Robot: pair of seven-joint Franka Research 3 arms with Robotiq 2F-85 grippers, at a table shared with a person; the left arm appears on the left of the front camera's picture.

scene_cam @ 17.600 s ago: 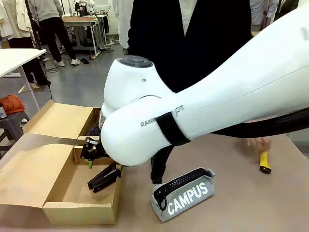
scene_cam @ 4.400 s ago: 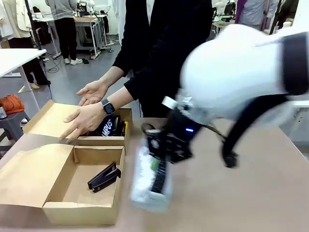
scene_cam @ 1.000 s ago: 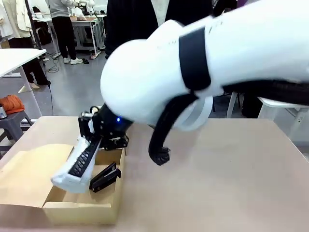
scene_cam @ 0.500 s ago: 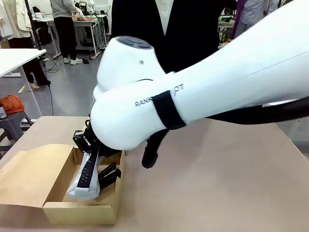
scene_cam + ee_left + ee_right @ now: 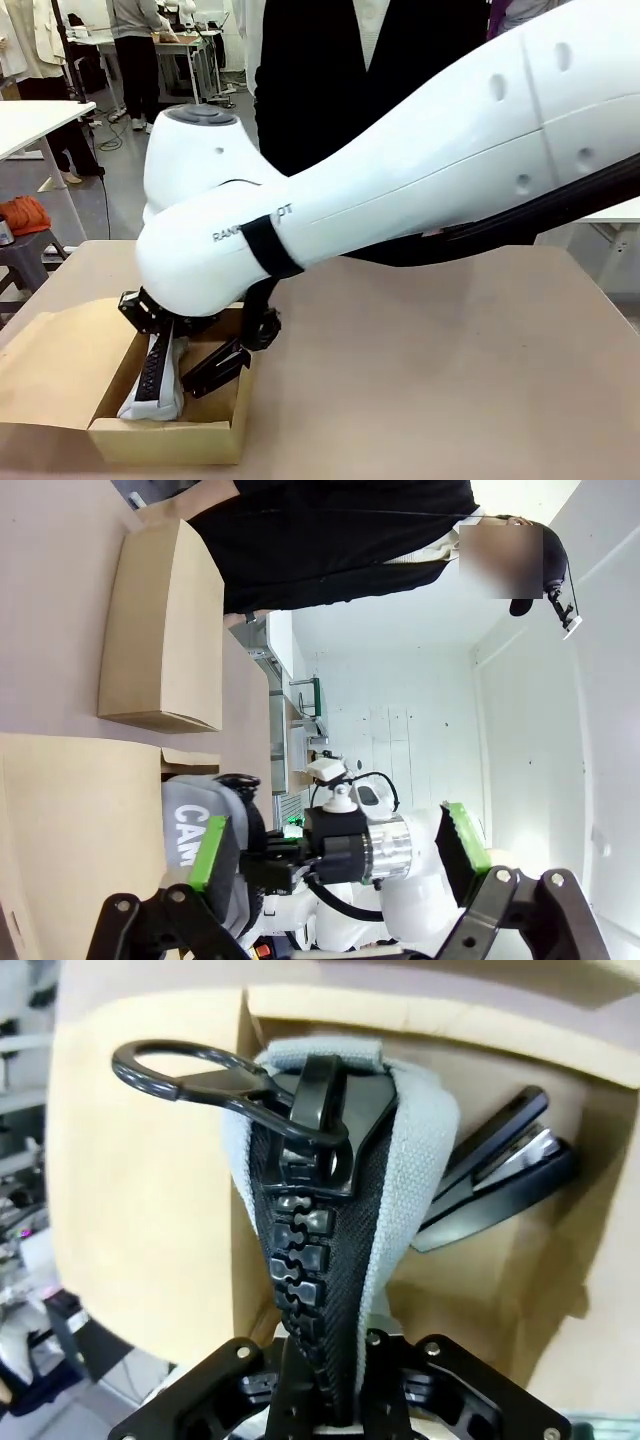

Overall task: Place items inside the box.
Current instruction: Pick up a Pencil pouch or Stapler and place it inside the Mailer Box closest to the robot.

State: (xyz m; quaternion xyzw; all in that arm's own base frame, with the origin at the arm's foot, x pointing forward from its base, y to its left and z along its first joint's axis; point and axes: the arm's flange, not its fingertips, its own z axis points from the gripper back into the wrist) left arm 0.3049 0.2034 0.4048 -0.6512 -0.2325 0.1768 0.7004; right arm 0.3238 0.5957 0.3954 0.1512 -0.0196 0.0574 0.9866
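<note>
My right gripper (image 5: pixel 157 332) reaches across into the open brown box (image 5: pixel 165 437) and is shut on the grey zip pouch (image 5: pixel 152 385). The pouch is held lengthwise over the box floor, its black zipper facing the camera. In the right wrist view the pouch (image 5: pixel 325 1210) rises between my fingers, with the black stapler (image 5: pixel 497 1195) lying beside it. That stapler (image 5: pixel 217 367) lies just right of the pouch. My left gripper (image 5: pixel 338 842) is open, its green pads (image 5: pixel 213 852) wide apart with nothing between them. Beyond them the pouch (image 5: pixel 190 825) shows, lettered "CAM".
The box's wide lid flap (image 5: pixel 45 365) lies open to the left. A closed smaller cardboard box (image 5: pixel 165 630) sits farther across the table. A person in black (image 5: pixel 330 70) stands at the far side. The right half of the table (image 5: pixel 480 380) is bare.
My right arm has swung left, carrying the pouch farther across the box. The pouch is still held over the floor beside the stapler.
</note>
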